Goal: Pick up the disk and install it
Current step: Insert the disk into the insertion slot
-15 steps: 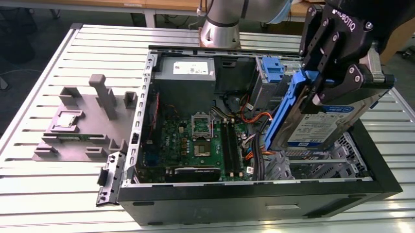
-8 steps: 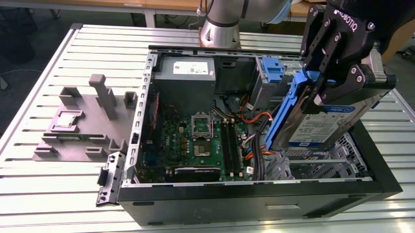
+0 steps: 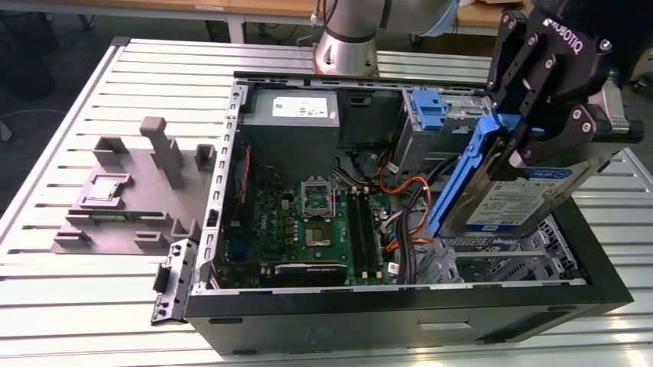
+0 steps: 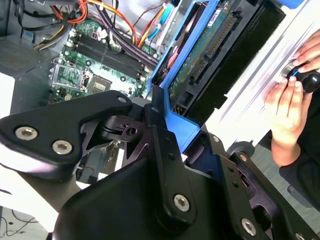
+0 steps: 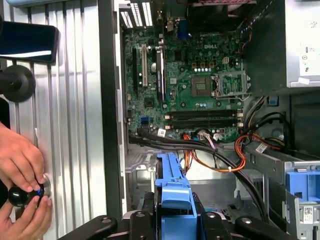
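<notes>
In the exterior view the gripper is closed on the disk, clamped across its upper end. It holds the disk tilted in the air over the open computer case, above the metal drive cage at the case's side toward the exterior view's right. The disk's blue rail runs along the edge nearer the motherboard. The case lies on the slatted desk, and a grey fixture sits beside it, near the desk's edge at the exterior view's left.

In the second wrist view the gripper pinches the blue rail. The disk shows its circuit-board underside, clear of the motherboard. A person's hand rests at a black knob on the desk.

In the first wrist view the gripper grips the blue rail, which stands over the case floor. Orange and black cables and the motherboard lie beyond it. Two hands hold the knob on the desk.
</notes>
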Robot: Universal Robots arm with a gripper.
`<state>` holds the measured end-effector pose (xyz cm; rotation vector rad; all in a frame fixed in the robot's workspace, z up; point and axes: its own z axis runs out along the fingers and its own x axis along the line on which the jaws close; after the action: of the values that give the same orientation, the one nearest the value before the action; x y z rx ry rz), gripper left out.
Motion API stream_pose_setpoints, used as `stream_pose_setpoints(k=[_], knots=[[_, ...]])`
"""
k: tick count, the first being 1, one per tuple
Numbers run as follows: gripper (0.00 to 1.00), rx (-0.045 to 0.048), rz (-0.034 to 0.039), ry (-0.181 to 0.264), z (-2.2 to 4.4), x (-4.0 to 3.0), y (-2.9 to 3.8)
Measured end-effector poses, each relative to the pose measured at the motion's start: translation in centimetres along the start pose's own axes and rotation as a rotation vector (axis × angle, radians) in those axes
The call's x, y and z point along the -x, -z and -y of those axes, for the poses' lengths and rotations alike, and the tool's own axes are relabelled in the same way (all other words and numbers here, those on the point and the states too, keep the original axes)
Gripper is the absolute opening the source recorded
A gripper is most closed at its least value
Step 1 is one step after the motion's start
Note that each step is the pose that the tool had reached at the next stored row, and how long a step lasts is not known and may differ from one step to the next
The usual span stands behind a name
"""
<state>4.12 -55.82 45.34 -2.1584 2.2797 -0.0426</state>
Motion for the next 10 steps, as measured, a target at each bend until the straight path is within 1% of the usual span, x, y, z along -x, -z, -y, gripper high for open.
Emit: stream_pose_setpoints(k=[10], knots=[[0.37,-0.0001,-0.0013,0.000,1.84,0.10,-0.44]])
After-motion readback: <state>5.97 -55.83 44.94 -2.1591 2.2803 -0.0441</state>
